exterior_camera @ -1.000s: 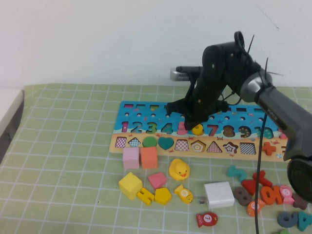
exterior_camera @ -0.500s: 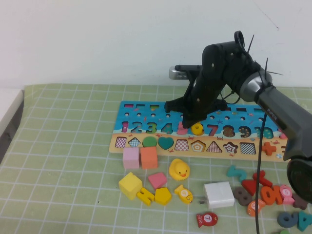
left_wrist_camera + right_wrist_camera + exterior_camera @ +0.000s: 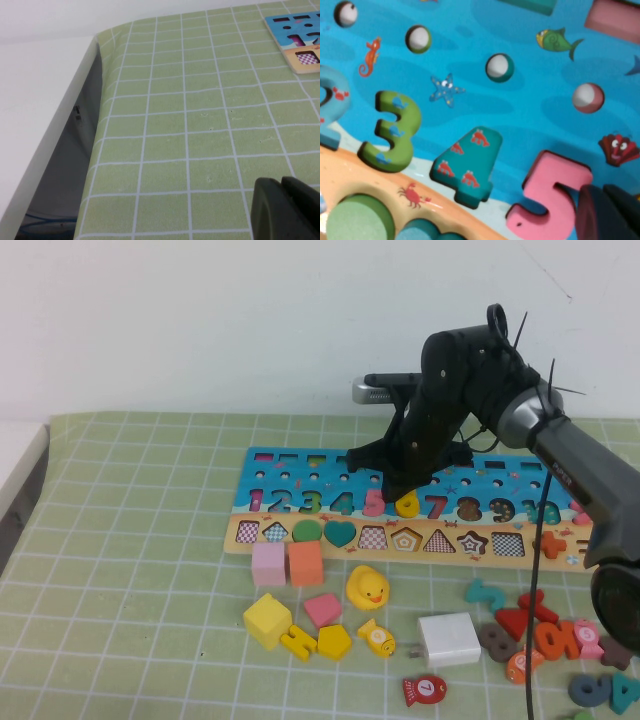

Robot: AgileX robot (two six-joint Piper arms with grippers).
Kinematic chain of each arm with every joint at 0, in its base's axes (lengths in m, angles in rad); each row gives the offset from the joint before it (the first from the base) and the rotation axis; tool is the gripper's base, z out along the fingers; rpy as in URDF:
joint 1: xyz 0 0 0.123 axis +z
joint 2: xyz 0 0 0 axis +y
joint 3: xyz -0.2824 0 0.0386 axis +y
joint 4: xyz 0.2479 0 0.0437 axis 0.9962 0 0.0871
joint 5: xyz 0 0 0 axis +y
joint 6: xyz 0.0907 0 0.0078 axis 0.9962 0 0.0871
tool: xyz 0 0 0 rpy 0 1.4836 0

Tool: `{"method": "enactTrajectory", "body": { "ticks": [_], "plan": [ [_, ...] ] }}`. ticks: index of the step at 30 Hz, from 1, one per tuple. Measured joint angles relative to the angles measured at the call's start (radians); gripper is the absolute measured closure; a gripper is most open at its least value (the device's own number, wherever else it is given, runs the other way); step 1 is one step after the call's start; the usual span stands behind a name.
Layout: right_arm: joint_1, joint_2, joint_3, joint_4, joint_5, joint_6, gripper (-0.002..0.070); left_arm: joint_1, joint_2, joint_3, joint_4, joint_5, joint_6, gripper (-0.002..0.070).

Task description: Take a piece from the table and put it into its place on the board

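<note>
The board (image 3: 330, 465) lies across the middle of the table (image 3: 130, 540), blue on top with a tan strip below. The piece, a yellow "6" (image 3: 406, 504), lies in the numeral row between the pink 5 (image 3: 375, 502) and the 7. My right gripper (image 3: 396, 488) is shut, its tips just above the board at the 6's upper left edge. In the right wrist view the right gripper (image 3: 603, 194) sits beside the pink 5 (image 3: 547, 200), with nothing between the fingers. My left gripper (image 3: 281, 182) is shut over bare mat, away from the board's corner (image 3: 295, 35).
In front of the board lie a yellow duck (image 3: 367, 588), pink cube (image 3: 268, 563), orange cube (image 3: 305, 562), yellow blocks (image 3: 266, 620) and a white box (image 3: 448, 638). Several loose numerals (image 3: 550, 635) are heaped at the front right. The mat's left edge (image 3: 97, 125) drops off.
My right arm has shifted slightly right, uncovering more of the pink 5. The yellow 6 stays in the numeral row.
</note>
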Motion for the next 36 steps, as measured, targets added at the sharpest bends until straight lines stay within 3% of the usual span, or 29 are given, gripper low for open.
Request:
{"method": "enactTrajectory", "body": {
  "ticks": [36],
  "plan": [
    [-0.02,-0.004,-0.001,-0.075,0.007,-0.004,0.0677,0.0,0.0,0.0,0.0,0.0,0.0,0.0677]
  ]
}}
